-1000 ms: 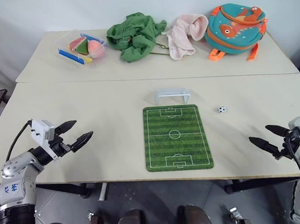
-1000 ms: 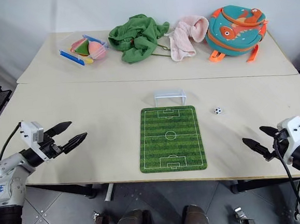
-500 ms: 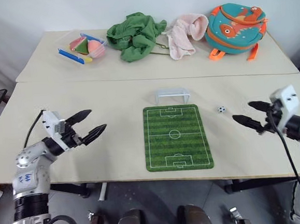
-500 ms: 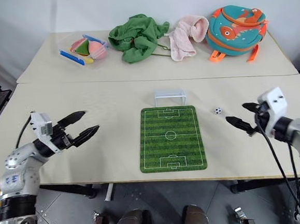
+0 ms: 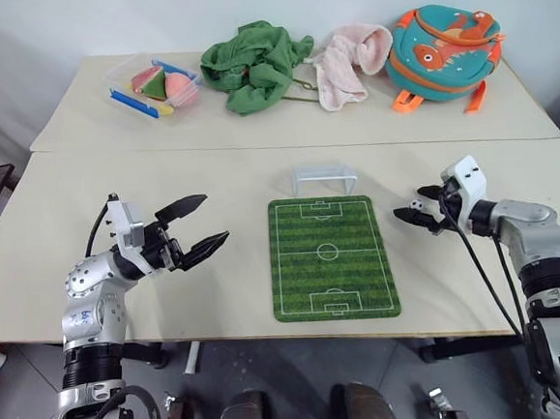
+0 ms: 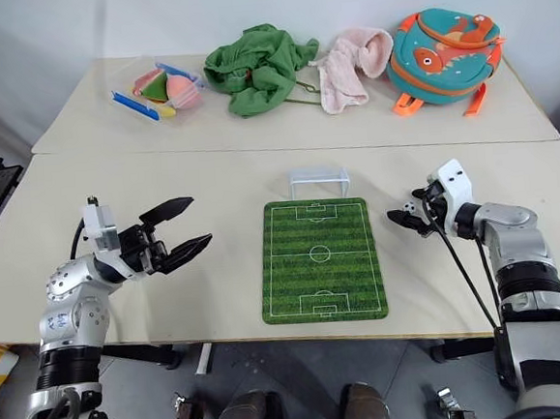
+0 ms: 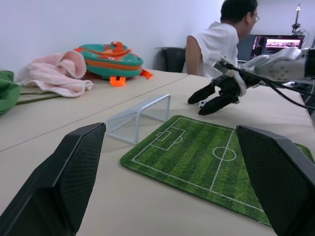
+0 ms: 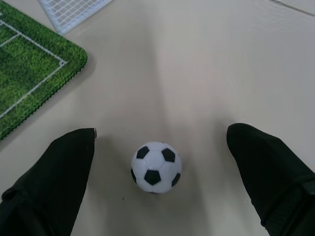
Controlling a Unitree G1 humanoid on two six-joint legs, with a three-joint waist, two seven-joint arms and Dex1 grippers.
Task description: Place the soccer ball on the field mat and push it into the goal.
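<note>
The soccer ball (image 8: 156,167), white with black patches, rests on the table just right of the field mat (image 5: 331,257). My right gripper (image 5: 411,206) is open and low over the table. Its two black fingers (image 8: 54,182) stand on either side of the ball, with a gap on each side. The translucent goal (image 5: 324,177) stands upright at the mat's far edge. Left of the mat, my left gripper (image 5: 213,220) hovers open with nothing in it, pointing toward the mat. In the left wrist view the goal (image 7: 140,117) and my right gripper (image 7: 205,101) are across the mat (image 7: 211,160).
On the rear table lie a clear box of toys (image 5: 152,87), a green cloth (image 5: 251,64), a pink towel (image 5: 346,61) and a teal backpack (image 5: 442,43). A seam (image 5: 256,145) runs between the two tables. A person (image 7: 221,42) sits beyond the right side.
My right gripper has moved forward and left from the table's front edge until its fingers flank the ball. My left gripper has shifted right toward the mat and turned.
</note>
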